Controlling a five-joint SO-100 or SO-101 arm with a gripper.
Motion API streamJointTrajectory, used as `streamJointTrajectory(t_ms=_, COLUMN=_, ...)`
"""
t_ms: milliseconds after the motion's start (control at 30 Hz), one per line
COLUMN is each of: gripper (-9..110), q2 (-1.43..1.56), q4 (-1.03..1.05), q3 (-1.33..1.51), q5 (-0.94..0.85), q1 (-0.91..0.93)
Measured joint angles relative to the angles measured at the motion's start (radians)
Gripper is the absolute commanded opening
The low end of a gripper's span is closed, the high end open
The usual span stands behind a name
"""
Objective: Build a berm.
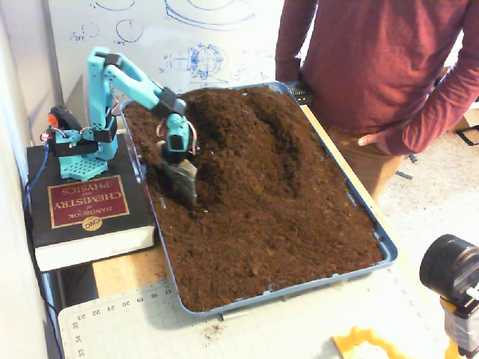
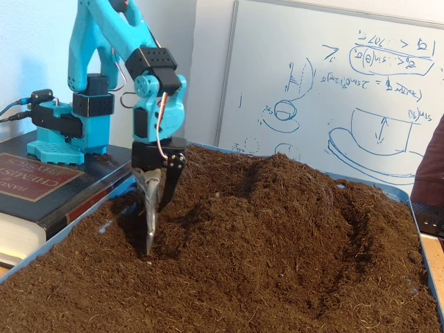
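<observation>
Gripper [image 2: 154, 229] pinches a metal scoop [image 1: 185, 182], tip dug into soil beside the berm [image 1: 239, 142] mid-tray. Risk: a push toward the near tray rim [image 1: 147, 196] spills soil over.

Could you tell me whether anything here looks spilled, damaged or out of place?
Only a little: a few soil crumbs lie on the cutting mat, just outside the tray. Otherwise the berm stays inside the tray, and the gripper with its scoop stands in the soil.
</observation>
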Motion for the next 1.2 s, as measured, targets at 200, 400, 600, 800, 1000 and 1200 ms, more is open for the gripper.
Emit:
streamJointTrajectory(t_ms=200, gripper=1, q2=-0.110, q4=0.000, q3=-0.126, q5=0.000, q1=0.000)
streamJointTrajectory(t_ms=400, gripper=1, q2=-0.173, q4=0.002, q3=-0.236, q5=0.000, q1=0.002)
streamJointTrajectory(t_ms=600, gripper=1, q2=-0.229, q4=0.003, q3=-0.321, q5=0.087, q1=0.003)
streamJointTrajectory(t_ms=800, gripper=1, q2=-0.275, q4=0.005, q3=-0.388, q5=0.193, q1=-0.032)
streamJointTrajectory(t_ms=1000, gripper=1, q2=-0.307, q4=0.011, q3=-0.434, q5=0.270, q1=-0.044)
streamJointTrajectory(t_ms=1200, gripper=1, q2=-0.308, q4=0.011, q3=-0.449, q5=0.284, q1=-0.049)
